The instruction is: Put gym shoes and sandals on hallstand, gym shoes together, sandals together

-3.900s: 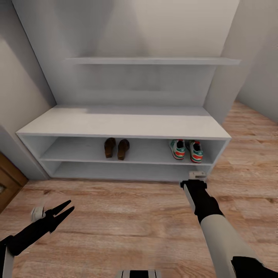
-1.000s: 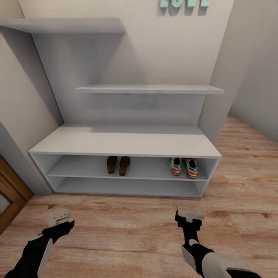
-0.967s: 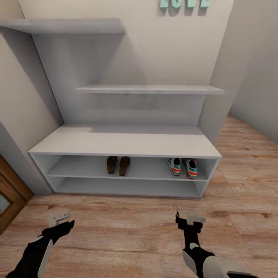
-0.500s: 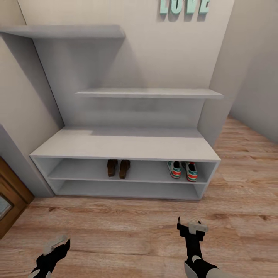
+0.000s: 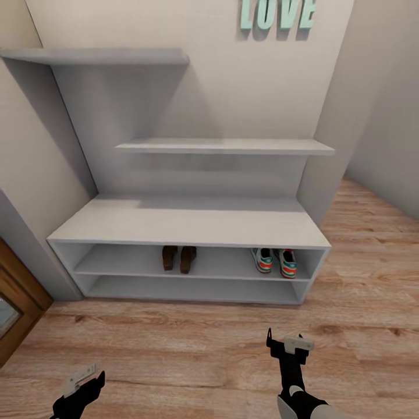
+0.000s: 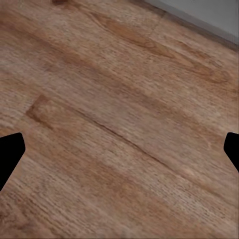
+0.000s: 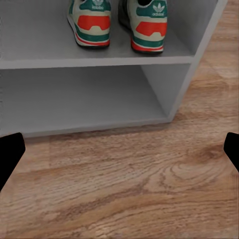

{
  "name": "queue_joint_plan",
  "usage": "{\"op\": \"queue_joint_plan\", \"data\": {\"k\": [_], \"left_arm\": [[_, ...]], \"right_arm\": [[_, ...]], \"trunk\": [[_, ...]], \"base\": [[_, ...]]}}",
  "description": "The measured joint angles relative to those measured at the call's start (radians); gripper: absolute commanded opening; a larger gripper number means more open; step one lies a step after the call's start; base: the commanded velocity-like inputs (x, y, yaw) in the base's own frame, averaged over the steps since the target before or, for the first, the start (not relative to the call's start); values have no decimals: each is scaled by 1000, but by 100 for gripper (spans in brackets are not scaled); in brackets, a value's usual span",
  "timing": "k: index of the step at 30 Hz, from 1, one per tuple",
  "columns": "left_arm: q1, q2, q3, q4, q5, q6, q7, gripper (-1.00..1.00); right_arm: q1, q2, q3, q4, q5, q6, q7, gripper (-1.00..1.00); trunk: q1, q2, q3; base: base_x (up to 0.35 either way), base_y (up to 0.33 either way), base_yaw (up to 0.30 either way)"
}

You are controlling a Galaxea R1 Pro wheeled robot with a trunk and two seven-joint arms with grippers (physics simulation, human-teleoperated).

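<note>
Both gym shoes are seen side by side on the shoe rack, upper tier, right end; sandals paired near its middle. Floor lies bare in front. Left gripper & right gripper are held low, well apart from rack; both probably spread wide, fingertips only glimpsed at wrist-view edges.

Sandals and gym shoes sit in pairs on the hallstand's upper tier.

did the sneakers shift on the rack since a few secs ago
No. The gym shoes sit at the right end of the hallstand's upper tier as before; only the camera moved.
</note>
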Motion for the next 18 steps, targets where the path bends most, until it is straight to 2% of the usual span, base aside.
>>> {"op": "queue_joint_plan", "data": {"k": [18], "left_arm": [[0,0,0,0,-3,-2,1,100]], "right_arm": [[0,0,0,0,0,0,0,100]], "trunk": [[-69,126,56]], "base": [[0,0,0]]}}
